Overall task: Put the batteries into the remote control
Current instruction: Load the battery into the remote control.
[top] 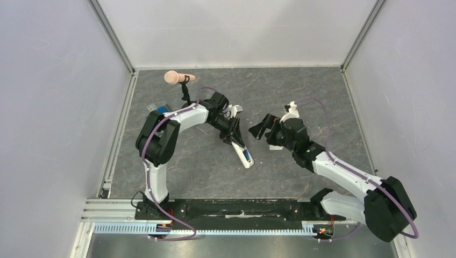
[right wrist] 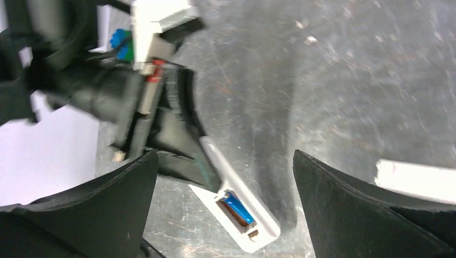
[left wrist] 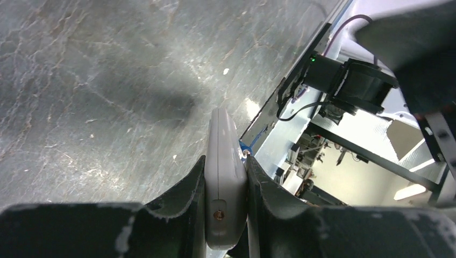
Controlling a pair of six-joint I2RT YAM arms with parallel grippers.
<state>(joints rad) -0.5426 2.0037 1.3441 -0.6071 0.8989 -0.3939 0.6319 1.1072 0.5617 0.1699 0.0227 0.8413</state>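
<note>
Left claw [left wrist: 226, 215] grips the white remote control [top: 243, 153] across its narrow sides, holding it above the desk [top: 301, 91] with the long axis slanting toward the arm bases. The battery bay at its free end faces up; a blue battery [right wrist: 236, 207] sits inside, with an empty slot beside it. Right claw [top: 262, 129] stands wide and empty, just right of the remote, nearer that bay. Second battery not seen.

i see the remote control [right wrist: 236, 207] as white, with a bright blue battery [right wrist: 236, 206] in its open bay beside a brown empty slot. the table [top: 301, 97] is dark grey with pale crackle veining. at eleven o'clock the microphone [top: 176, 77] is pink on a black stand. both arms are white with black joints and purple cables.
</note>
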